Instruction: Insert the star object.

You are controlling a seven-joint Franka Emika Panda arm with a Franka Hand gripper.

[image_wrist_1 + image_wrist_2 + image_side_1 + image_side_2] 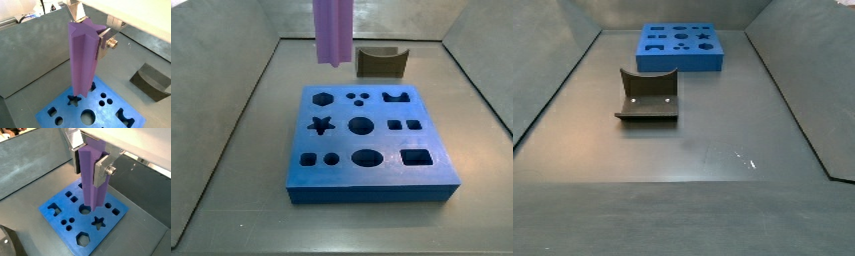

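Note:
The star object [83,60] is a long light-purple ridged prism, hanging upright. My gripper [89,31] is shut on its upper end, with a silver finger on each side; both wrist views show this [89,165]. The prism's lower end hangs above the blue block [107,117], close to the star-shaped hole [73,99]. In a side view the prism [331,30] hangs above and behind the block [372,185], well clear of the star hole [322,125]; the gripper is cut off at the frame's edge there. Another side view shows only the blue block [680,62] and a brown notched block.
A brown notched block [380,62] stands on the floor beyond the blue block, apart from it [647,95]. The blue block has several other holes of different shapes. Grey walls [225,120] enclose the floor on the sides.

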